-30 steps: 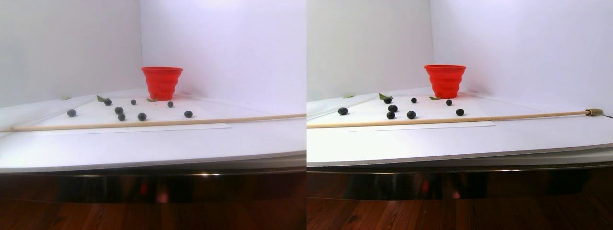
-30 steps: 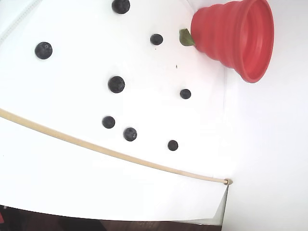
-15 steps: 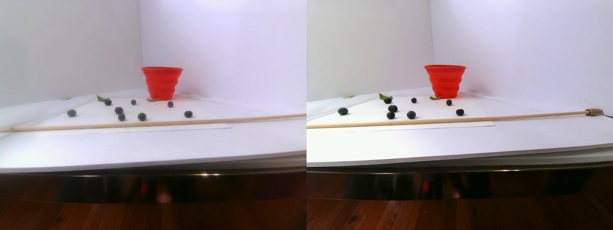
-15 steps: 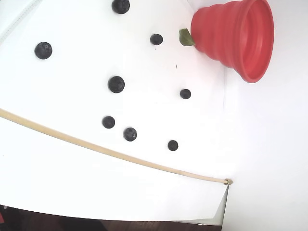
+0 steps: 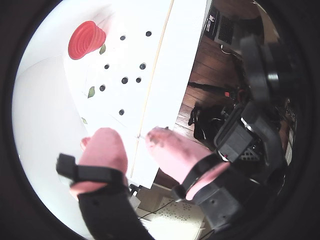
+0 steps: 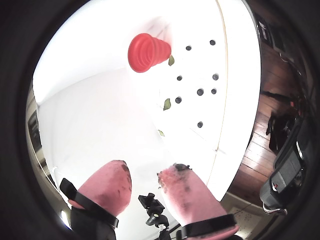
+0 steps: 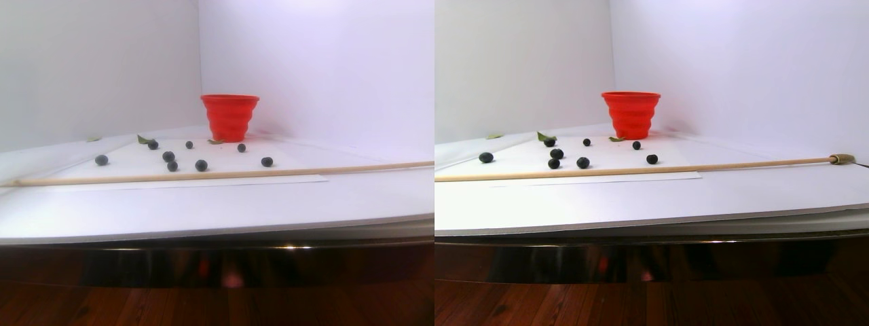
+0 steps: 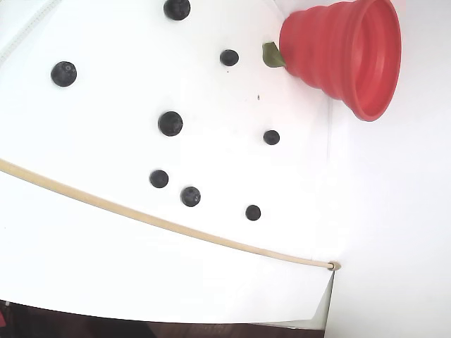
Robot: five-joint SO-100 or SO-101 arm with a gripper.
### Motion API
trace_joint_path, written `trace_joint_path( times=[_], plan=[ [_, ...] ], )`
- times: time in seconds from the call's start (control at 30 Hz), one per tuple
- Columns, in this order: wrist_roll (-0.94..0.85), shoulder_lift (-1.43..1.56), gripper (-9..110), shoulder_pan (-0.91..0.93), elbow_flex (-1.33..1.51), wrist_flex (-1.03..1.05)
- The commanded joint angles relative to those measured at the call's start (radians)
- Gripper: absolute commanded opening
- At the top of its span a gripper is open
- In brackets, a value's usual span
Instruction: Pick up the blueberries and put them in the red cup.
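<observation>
Several dark blueberries (image 8: pixel 170 123) lie scattered on the white sheet, apart from each other; they also show in the stereo pair view (image 7: pixel 201 165) and in both wrist views (image 5: pixel 124 80) (image 6: pixel 200 92). The red cup (image 8: pixel 345 49) stands upright at the back of the sheet (image 7: pixel 229 117) (image 5: pixel 85 39) (image 6: pixel 145 52), a short way beyond the berries. My gripper (image 5: pixel 134 137) (image 6: pixel 147 172) hangs high above and well back from the sheet. Its pink fingertips (image 6: pixel 116 172) stand apart, open, with nothing between them. The gripper is absent from the fixed and stereo pair views.
A thin wooden stick (image 8: pixel 162 224) (image 7: pixel 204 175) lies across the sheet in front of the berries. A small green leaf (image 8: pixel 271 55) rests against the cup's base, and another leaf (image 6: pixel 167 104) lies farther off. White walls close the back. The table's front edge (image 7: pixel 204 231) drops to dark wooden floor.
</observation>
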Motion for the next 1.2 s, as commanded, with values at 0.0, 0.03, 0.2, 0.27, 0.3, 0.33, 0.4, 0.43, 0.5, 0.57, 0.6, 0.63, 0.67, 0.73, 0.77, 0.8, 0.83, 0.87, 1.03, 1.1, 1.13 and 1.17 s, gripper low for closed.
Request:
trace_joint_path(
  times=[0.0, 0.03, 0.2, 0.27, 0.3, 0.33, 0.4, 0.43, 0.5, 0.57, 0.6, 0.63, 0.67, 0.73, 0.77, 0.8, 0.83, 0.87, 1.03, 1.1, 1.13, 1.17],
  plan=[
    [-0.017, -0.032, 11, -0.002, -0.058, -0.003],
    [-0.020, -0.037, 11, 0.002, -0.060, -0.006],
    [-0.127, -0.241, 10, 0.020, -0.299, -0.074],
    [-0.173, -0.256, 10, 0.021, -0.261, -0.086],
    [-0.202, -0.233, 10, 0.021, -0.225, -0.092],
    [-0.227, -0.212, 10, 0.015, -0.198, -0.086],
    [-0.259, -0.198, 11, -0.003, -0.175, -0.067],
    [-0.279, -0.195, 11, -0.006, -0.169, -0.066],
    [-0.322, -0.213, 11, -0.005, -0.169, -0.058],
    [-0.364, -0.244, 11, -0.006, -0.163, -0.060],
    [-0.385, -0.252, 11, -0.009, -0.153, -0.067],
    [-0.408, -0.256, 11, -0.006, -0.143, -0.075],
    [-0.433, -0.258, 12, -0.003, -0.135, -0.078],
    [-0.477, -0.259, 12, 0.006, -0.110, -0.095],
    [-0.500, -0.270, 12, 0.011, -0.092, -0.107],
    [-0.518, -0.281, 12, 0.015, -0.072, -0.127],
    [-0.535, -0.298, 12, 0.020, -0.057, -0.143],
    [-0.552, -0.314, 12, 0.021, -0.049, -0.158],
    [-0.650, -0.350, 12, 0.032, -0.012, -0.207],
    [-0.684, -0.360, 13, 0.025, 0.012, -0.227],
    [-0.701, -0.376, 13, 0.025, 0.018, -0.233],
    [-0.716, -0.388, 13, 0.028, 0.018, -0.238]
  ],
)
